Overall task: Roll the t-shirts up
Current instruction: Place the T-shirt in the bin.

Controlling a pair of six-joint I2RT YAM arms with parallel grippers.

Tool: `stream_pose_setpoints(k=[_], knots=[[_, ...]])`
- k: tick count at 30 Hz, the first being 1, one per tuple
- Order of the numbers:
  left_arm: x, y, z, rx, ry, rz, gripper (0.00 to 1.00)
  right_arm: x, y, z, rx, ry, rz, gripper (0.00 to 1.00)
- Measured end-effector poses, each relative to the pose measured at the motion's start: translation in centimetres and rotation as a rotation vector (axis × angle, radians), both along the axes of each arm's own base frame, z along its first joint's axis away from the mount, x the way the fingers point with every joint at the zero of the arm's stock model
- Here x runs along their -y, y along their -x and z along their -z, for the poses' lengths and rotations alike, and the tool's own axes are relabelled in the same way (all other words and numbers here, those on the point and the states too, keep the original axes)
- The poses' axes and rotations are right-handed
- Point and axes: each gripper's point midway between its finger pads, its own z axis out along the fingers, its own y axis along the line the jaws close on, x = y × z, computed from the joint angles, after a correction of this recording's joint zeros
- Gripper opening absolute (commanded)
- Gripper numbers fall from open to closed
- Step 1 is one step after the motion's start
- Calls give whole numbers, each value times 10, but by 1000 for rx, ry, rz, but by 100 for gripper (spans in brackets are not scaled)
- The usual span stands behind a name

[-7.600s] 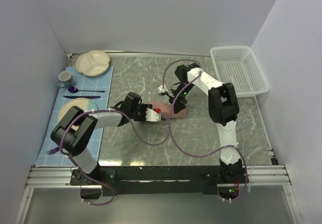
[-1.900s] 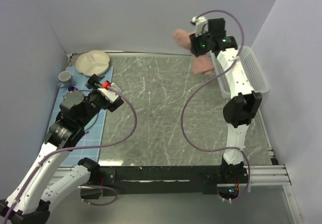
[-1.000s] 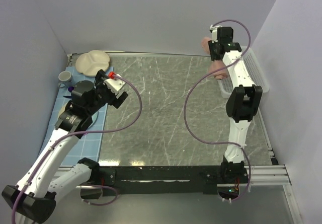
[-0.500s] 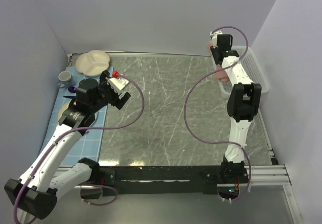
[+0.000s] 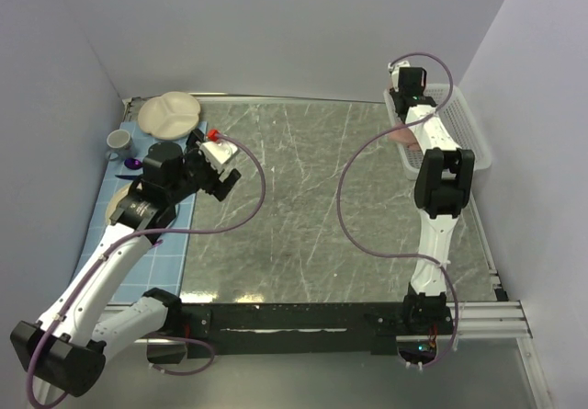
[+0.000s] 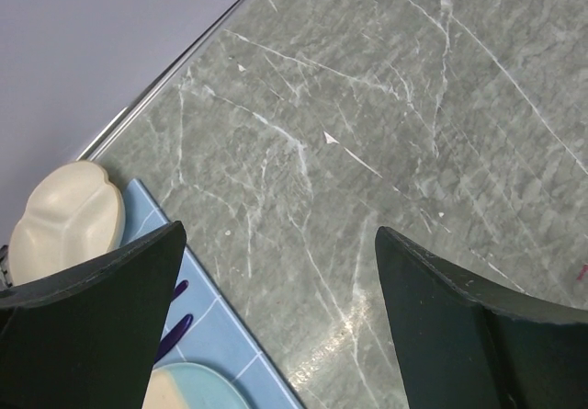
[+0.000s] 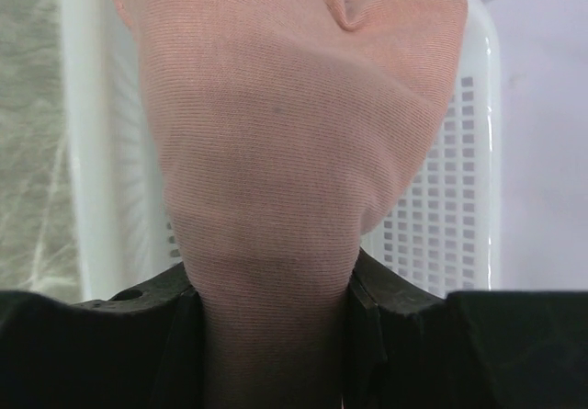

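The salmon-pink t-shirt (image 7: 276,133) is a rolled bundle. My right gripper (image 7: 274,308) is shut on its lower end, and it fills the gap between the jaws. The bundle hangs over the white basket (image 7: 441,207). From above, only a pink scrap of the t-shirt (image 5: 401,136) shows under the outstretched right arm, at the basket's (image 5: 459,124) left rim, and the right gripper (image 5: 404,117) is mostly hidden. My left gripper (image 5: 223,177) is raised over the table's left side. In its wrist view the left gripper (image 6: 280,232) is open and holds nothing.
A blue mat (image 5: 138,207) runs along the left edge with a cream divided plate (image 5: 170,115), a cup (image 5: 118,141), purple cutlery (image 6: 175,331) and a pale blue plate (image 6: 193,391). Walls close in the back and both sides.
The right arm has carried the t-shirt rightward, from the middle of the table to above the basket. The left arm has risen, its gripper now wider open.
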Motion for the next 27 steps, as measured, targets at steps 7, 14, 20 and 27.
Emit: stream_pose_setpoints(k=[7,14,20,27], knots=[[3,1,5,-20,8,10,90,26,1,4,1,47,54,0],[5,2,5,-23,14,19,90,33,-1,16,-25,116,17,0],[5,2,6,-28,14,22,90,29,3,44,-98,154,-45,0],[7,3,8,-37,17,35,90,27,4,53,-118,151,-50,0]])
